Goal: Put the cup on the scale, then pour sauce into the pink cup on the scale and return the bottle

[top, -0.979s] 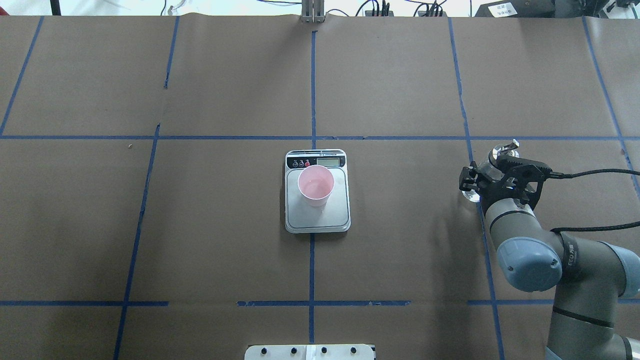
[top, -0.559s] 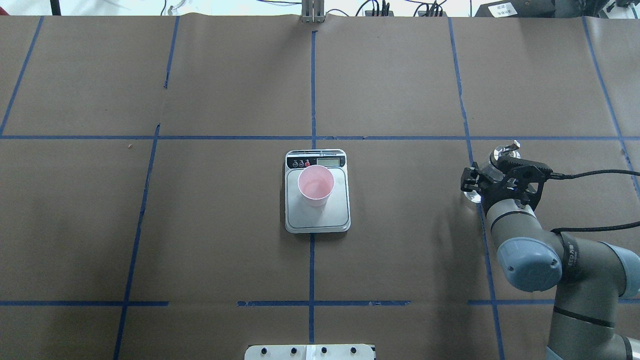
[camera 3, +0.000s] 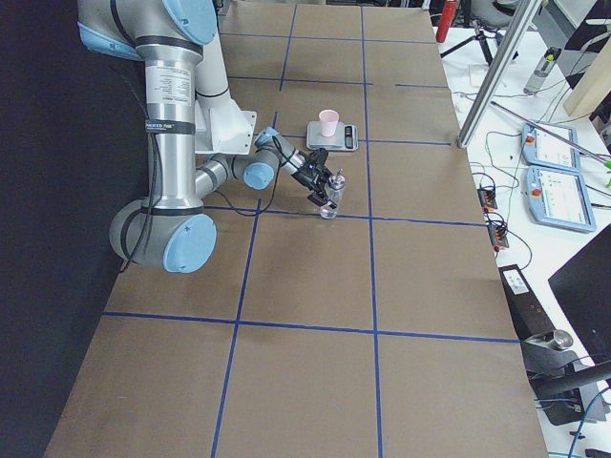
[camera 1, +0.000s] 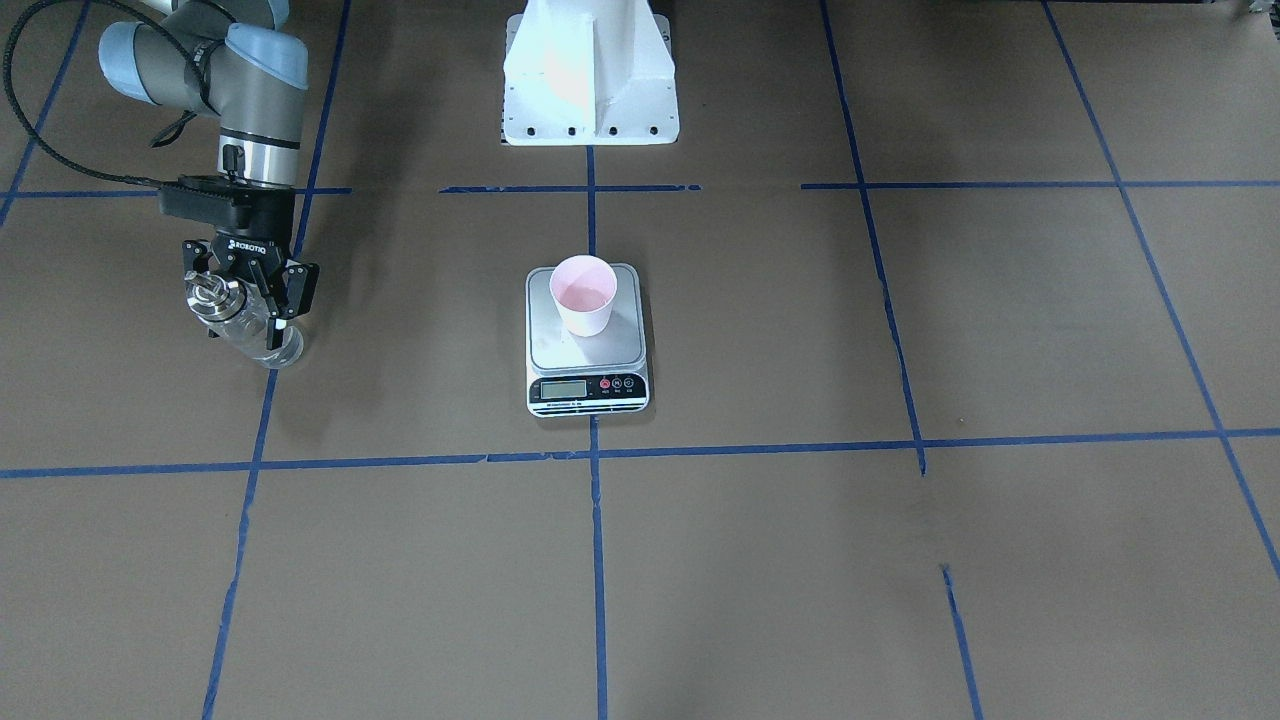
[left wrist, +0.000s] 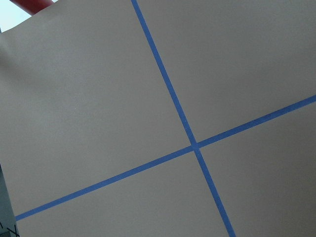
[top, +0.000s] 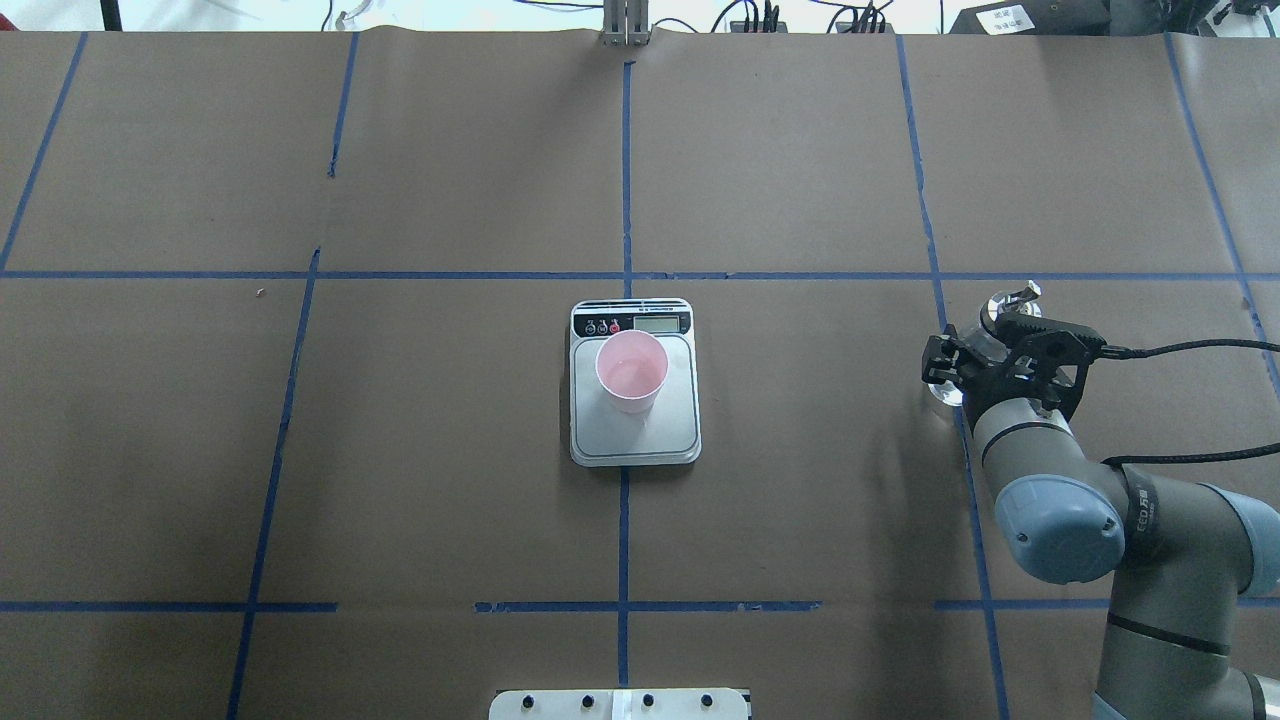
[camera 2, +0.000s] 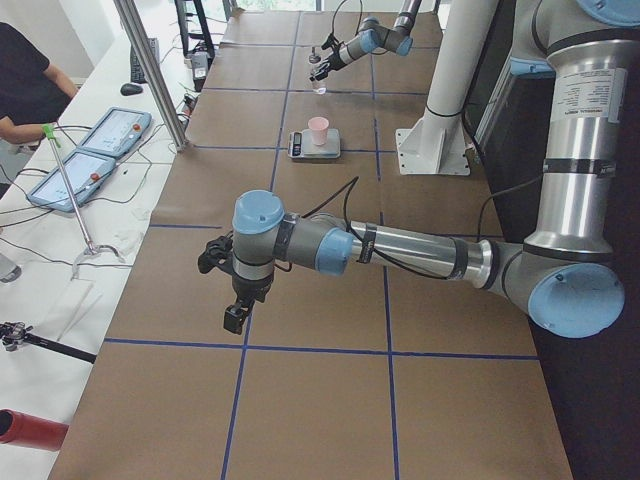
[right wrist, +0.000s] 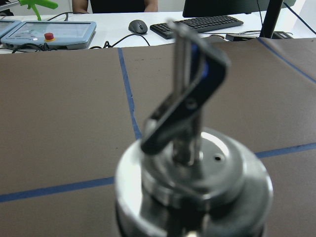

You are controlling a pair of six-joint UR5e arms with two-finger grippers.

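Hardly shifting since a second ago, we are clasping the small clear glass bottle (camera 1: 265,342) with our right gripper (camera 1: 247,318), jaws pressing its sides.

Bright, even light w/ soft shadows; bottle (right wrist: 192,187) blurred close-up in right wrist view.

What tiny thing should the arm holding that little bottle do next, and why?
Probably open the right end effector and let go: the bottle seems to stand on the table, well aside of the scale, where the cup already sits. Whether sauce was poured I cannot tell.
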